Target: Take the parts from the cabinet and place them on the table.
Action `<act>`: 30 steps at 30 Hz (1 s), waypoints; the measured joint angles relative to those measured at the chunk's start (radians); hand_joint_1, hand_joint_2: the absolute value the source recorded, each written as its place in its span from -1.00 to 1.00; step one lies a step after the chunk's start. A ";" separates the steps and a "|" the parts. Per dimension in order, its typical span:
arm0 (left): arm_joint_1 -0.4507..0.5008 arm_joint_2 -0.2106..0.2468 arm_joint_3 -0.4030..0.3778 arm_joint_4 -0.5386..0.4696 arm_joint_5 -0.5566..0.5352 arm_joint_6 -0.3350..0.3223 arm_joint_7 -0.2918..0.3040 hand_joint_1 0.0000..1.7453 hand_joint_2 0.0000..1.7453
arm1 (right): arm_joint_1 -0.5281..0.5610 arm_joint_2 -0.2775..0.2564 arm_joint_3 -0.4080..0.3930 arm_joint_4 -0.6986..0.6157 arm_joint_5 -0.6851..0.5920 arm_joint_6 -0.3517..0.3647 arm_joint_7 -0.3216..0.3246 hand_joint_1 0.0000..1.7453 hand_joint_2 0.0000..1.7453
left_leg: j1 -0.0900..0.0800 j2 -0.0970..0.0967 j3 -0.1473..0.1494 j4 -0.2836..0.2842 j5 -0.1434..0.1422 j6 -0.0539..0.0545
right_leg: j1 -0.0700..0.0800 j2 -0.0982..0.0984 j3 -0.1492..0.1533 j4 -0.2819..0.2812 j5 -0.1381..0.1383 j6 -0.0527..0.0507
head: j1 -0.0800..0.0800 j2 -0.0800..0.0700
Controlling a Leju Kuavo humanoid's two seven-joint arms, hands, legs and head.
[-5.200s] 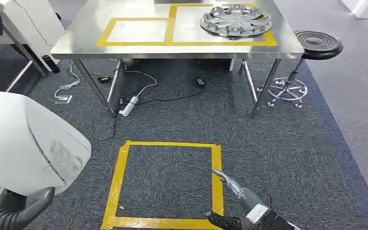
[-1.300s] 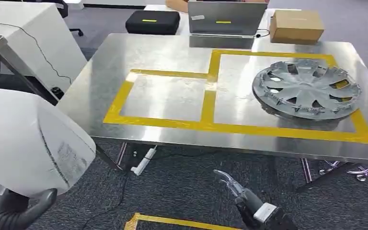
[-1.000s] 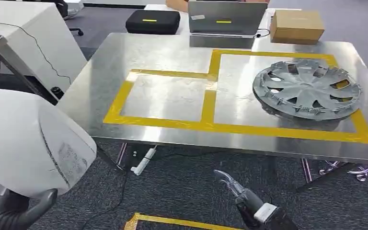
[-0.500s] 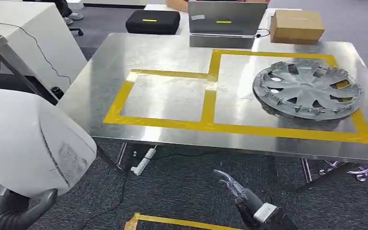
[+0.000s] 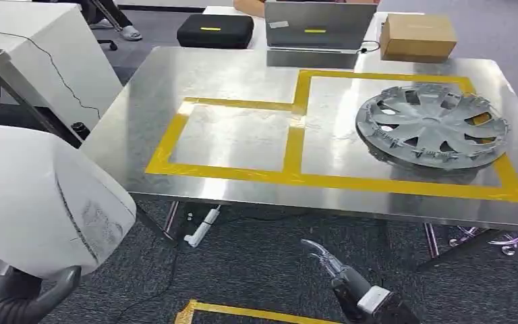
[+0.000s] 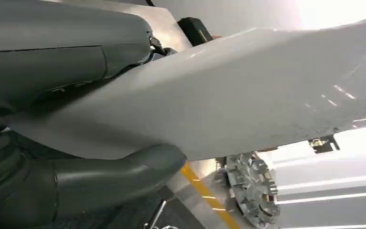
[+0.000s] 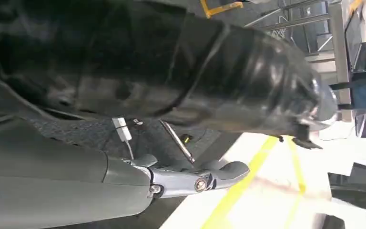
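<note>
Robotics test area in an office-like room: grey carpet floor (image 5: pixel 263 270) marked with yellow tape (image 5: pixel 243 314), a stainless-steel worktable (image 5: pixel 243 81) taped into yellow placement squares (image 5: pixel 290 177), an open laptop (image 5: pixel 317 30), a cardboard box (image 5: pixel 418 35), a black equipment case (image 5: pixel 214 30) and a power strip (image 5: pixel 201 229) with trailing cables.

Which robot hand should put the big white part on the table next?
The left hand, probably: it already holds the white part, near the table's free yellow square. The right hand hangs lower.

right hand (image 7: pixel 124 143), fingers apparently curled, hangs above yellow tape (image 7: pixel 238 188).
</note>
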 joint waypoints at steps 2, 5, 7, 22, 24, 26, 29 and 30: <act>0.000 0.000 0.000 0.000 0.000 0.000 0.000 1.00 1.00 | 0.000 0.000 0.000 0.000 0.000 0.000 0.000 -1.00 -1.00 | 0.000 0.000 0.000 0.000 0.000 0.000 | 0.000 0.000 0.000 0.000 0.000 0.000 | 0.000 0.000; 0.000 0.000 0.000 0.000 0.000 0.000 0.000 1.00 1.00 | 0.000 0.000 0.000 0.000 0.000 0.000 0.000 -1.00 -1.00 | 0.000 0.000 0.000 0.000 0.000 0.000 | 0.000 0.000 0.000 0.000 0.000 0.000 | 0.000 0.000; 0.000 0.000 0.000 0.000 0.000 0.000 0.000 1.00 1.00 | 0.000 0.000 0.000 0.000 0.000 0.000 0.000 -1.00 -1.00 | 0.000 0.000 0.000 0.000 0.000 0.000 | 0.000 0.000 0.000 0.000 0.000 0.000 | 0.000 0.000; 0.000 0.000 0.000 0.000 0.000 0.000 0.000 1.00 1.00 | 0.000 0.000 0.000 0.000 0.000 0.000 0.000 -1.00 -1.00 | 0.000 0.000 0.000 0.000 0.000 0.000 | 0.000 0.000 0.000 0.000 0.000 0.000 | 0.000 0.000; 0.000 0.000 0.000 0.000 0.000 0.000 0.000 1.00 1.00 | 0.000 0.000 0.000 0.000 0.000 0.000 0.000 -1.00 -1.00 | 0.000 0.000 0.000 0.000 0.000 0.000 | 0.000 0.000 0.000 0.000 0.000 0.000 | 0.000 0.000; 0.000 0.000 0.000 0.000 0.000 0.000 0.000 1.00 1.00 | 0.000 0.000 0.000 0.000 0.000 0.000 0.000 -1.00 -1.00 | 0.000 0.000 0.000 0.000 0.000 0.000 | 0.000 0.000 0.000 0.000 0.000 0.000 | 0.000 0.000; 0.000 0.000 0.000 0.000 0.000 0.000 0.000 1.00 1.00 | 0.000 0.000 0.000 0.000 0.000 0.000 0.000 -1.00 -1.00 | 0.000 0.000 0.000 0.000 0.000 0.000 | 0.000 0.000 0.000 0.000 0.000 0.000 | 0.000 0.000; 0.000 0.000 0.000 0.000 0.000 0.000 0.000 1.00 1.00 | 0.000 0.000 0.000 0.000 0.000 0.000 0.000 -1.00 -1.00 | 0.000 0.000 0.000 0.000 0.000 0.000 | 0.000 0.000 0.000 0.000 0.000 0.000 | 0.000 0.000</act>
